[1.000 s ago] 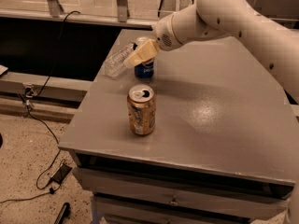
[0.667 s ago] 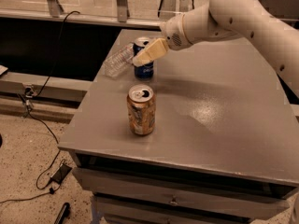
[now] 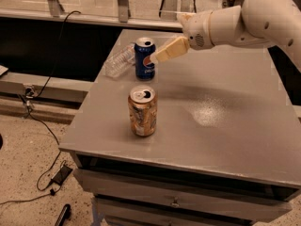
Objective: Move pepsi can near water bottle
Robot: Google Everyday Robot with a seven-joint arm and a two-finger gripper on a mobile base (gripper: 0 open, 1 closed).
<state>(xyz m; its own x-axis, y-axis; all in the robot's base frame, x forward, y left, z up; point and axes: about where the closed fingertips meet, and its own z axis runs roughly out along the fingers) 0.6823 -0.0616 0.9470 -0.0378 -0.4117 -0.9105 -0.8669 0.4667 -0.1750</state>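
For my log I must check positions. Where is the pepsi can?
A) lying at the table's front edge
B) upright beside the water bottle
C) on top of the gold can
B: the pepsi can stands upright by the lying water bottle; the gripper is close beside the can.

On the surface (image 3: 225,126), pepsi can (image 3: 145,60) at back left, water bottle (image 3: 117,62) just left of it, pincer (image 3: 155,58) just right, second can (image 3: 142,111) in front.
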